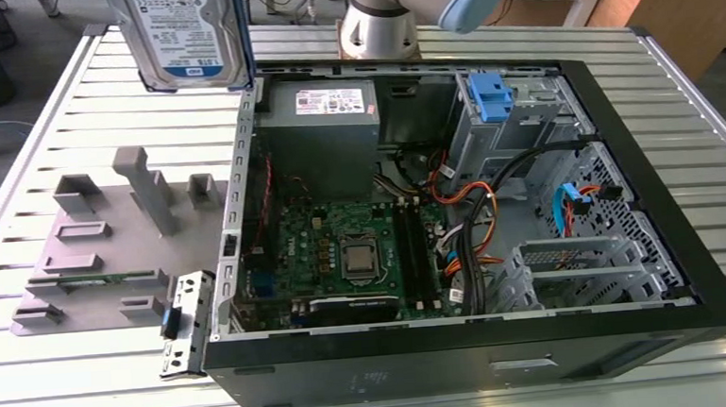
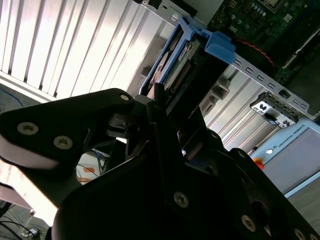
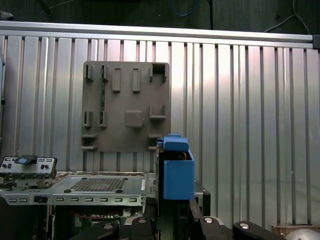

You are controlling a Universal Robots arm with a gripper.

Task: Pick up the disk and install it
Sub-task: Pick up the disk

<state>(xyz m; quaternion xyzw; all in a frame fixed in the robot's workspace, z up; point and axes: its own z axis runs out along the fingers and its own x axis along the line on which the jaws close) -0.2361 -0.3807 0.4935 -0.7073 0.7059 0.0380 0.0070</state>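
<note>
1. The disk (image 1: 186, 35) shows a blue-and-white printed label to the exterior view. A white sticker sits on the grey power supply (image 1: 320, 121).
2. In the second wrist view the black claw (image 2: 161, 97) is clamped on the disk's edge, by its blue rail (image 2: 212, 42). The first wrist view faces a grey fixture plate (image 3: 125, 105).
3. The disk hangs above the ribbed metal worktop (image 1: 31, 139), at the exterior view's left of the open computer case (image 1: 473, 353). Wooden furniture (image 1: 679, 4) stands beyond.
</note>
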